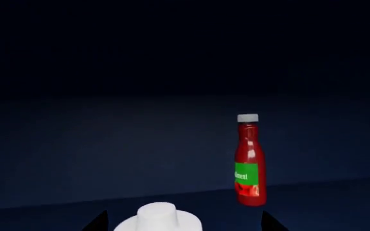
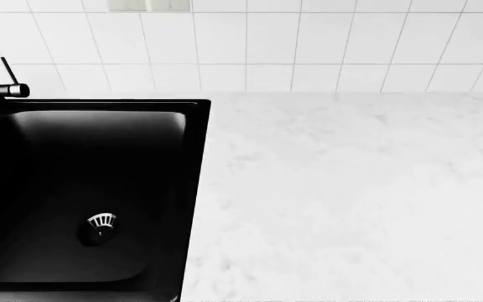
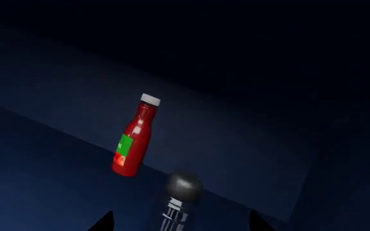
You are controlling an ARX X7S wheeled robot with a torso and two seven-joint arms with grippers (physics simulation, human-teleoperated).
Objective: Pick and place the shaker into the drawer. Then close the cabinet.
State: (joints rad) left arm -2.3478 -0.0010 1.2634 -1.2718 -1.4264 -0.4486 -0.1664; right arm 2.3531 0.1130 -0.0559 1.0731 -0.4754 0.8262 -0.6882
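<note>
- A red ketchup bottle (image 1: pixel 249 161) stands upright on the navy drawer (image 1: pixel 140 149) floor.
- Left fingers (image 1: pixel 99 222) spread wide around a white-capped item (image 1: pixel 158 219), near the bottle.
- Right fingers (image 3: pixel 102 222) spread wide around the silver-domed shaker (image 3: pixel 182 192), just beside the bottle; grip uncertain.

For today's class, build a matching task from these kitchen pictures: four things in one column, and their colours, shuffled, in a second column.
Things:
1. sink
2. countertop
3. sauce bottle
4. drawer

Colours:
A. navy blue
B. red with a green label and a white cap
C. black
D. white marble

Pairs: 1-C, 2-D, 3-B, 4-A
</note>
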